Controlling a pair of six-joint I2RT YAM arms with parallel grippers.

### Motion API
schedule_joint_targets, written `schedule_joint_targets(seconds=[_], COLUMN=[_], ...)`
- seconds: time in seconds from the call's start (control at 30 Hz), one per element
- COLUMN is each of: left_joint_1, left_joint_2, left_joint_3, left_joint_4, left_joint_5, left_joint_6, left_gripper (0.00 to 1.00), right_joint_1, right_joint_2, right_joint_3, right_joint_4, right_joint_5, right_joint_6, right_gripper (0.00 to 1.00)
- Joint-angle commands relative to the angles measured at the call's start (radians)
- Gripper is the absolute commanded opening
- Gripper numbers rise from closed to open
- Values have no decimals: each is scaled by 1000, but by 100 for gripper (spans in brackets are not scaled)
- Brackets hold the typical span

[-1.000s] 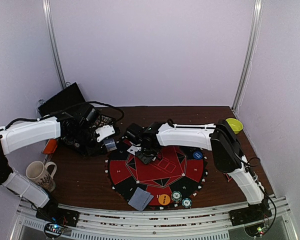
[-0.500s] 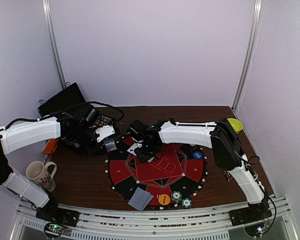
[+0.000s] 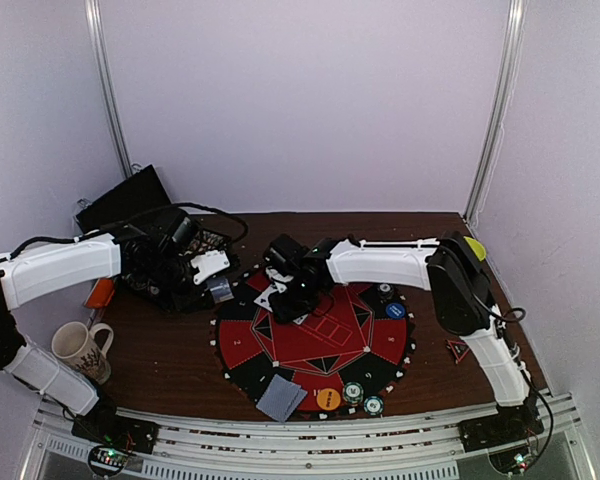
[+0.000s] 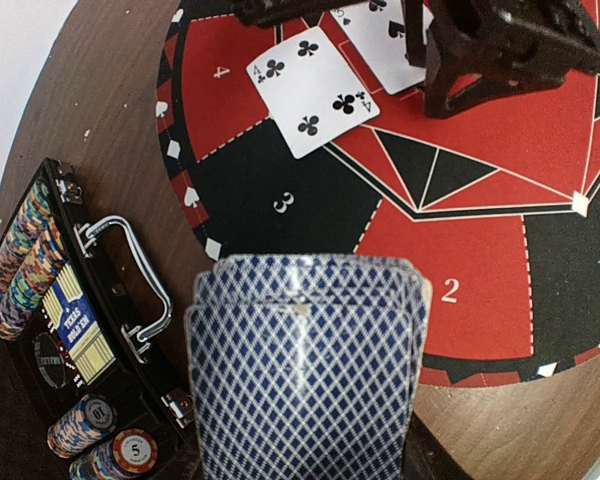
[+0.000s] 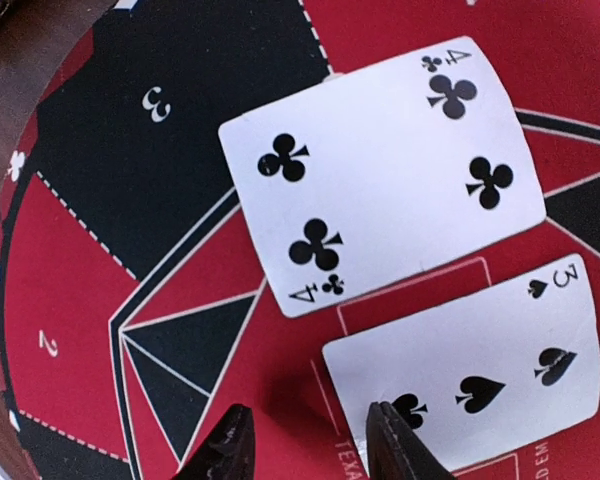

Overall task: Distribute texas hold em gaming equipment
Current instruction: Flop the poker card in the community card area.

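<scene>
My left gripper (image 3: 218, 287) is shut on a stack of playing cards (image 4: 305, 370) with blue diamond backs, held just off the upper left rim of the round red-and-black mat (image 3: 242, 345); the cards hide its fingers. My right gripper (image 5: 310, 452) hovers low over the mat, open, nothing between its fingers. Face up on the mat lie the four of clubs (image 5: 380, 180) and the three of spades (image 5: 470, 370), whose near corner sits at the right fingertip. A face-down card (image 3: 281, 397), an orange button (image 3: 328, 398) and two chip stacks (image 3: 353, 392) lie at the mat's near edge.
An open black case (image 4: 70, 320) with rows of chips stands left of the mat, under the left arm. A white mug (image 3: 80, 348) is at the near left. A blue button (image 3: 395, 311) lies on the mat's right. The yellow bowl (image 3: 473, 246) peeks out behind the right arm.
The right gripper's jaws have come apart over the mat, leaving the three of spades lying flat. The right arm's elbow has swung a little to the right. The left arm has not moved.
</scene>
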State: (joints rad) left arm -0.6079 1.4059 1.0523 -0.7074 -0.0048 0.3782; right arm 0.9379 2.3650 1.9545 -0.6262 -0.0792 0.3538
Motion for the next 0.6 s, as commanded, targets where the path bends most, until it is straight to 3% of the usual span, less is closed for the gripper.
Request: schedule_joint_targets(seconds=[0.0, 0.23, 0.57], left_joint_1=[7, 7, 9], left_joint_2=[-29, -24, -28], left_joint_3=[-5, -5, -14], left_joint_4=[32, 36, 36], left_joint_5=[-3, 3, 1], left_joint_6=[-5, -5, -4], left_gripper=[48, 48, 48], right_joint_1=[-69, -197, -202], right_joint_2=[-148, -196, -35], right_joint_3=[-111, -216, -96], right_joint_4=[82, 122, 55], right_joint_5=[-123, -68, -113], right_joint_6=[25, -9, -111], right_gripper=[41, 46, 45])
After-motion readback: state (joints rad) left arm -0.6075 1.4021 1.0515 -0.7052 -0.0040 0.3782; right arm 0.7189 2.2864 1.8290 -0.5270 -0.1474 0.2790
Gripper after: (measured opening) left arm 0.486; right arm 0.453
